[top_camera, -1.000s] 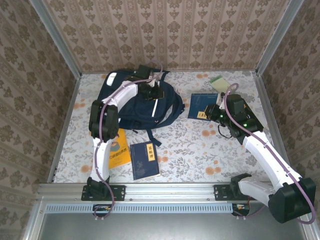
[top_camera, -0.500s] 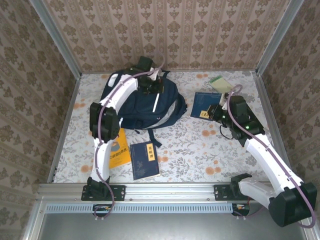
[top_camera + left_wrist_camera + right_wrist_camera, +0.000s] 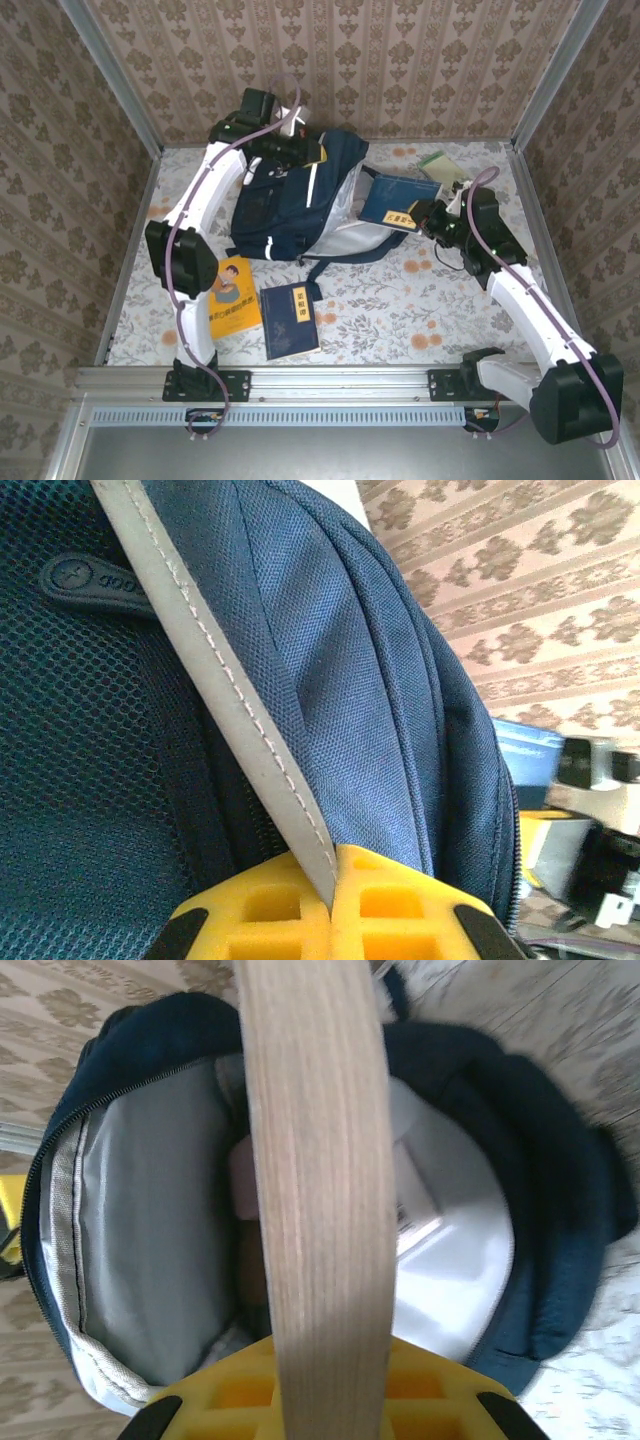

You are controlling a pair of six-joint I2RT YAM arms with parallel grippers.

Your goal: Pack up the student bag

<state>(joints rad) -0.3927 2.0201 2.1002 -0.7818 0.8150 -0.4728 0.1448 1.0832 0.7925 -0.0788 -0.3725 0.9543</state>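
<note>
Now my left jaws pinch the student bag [image 3: 285, 215] open; my right jaws clamp a book [image 3: 398, 200], ready to insert.

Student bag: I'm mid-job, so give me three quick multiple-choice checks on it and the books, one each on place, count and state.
1. The blue book in the right gripper is
A. at the open mouth of the student bag
B. flat at the table's near edge
C. under the bag

2. Books lying flat on the table near its front left:
A. one
B. two
C. four

3. The bag's main compartment is
A. zipped shut
B. open
C. turned inside out

Answers:
1 A, the right wrist view looks along the book's page edge into the bag.
2 B, an orange book and a navy book lie there.
3 B, the pale grey lining is exposed.
</note>
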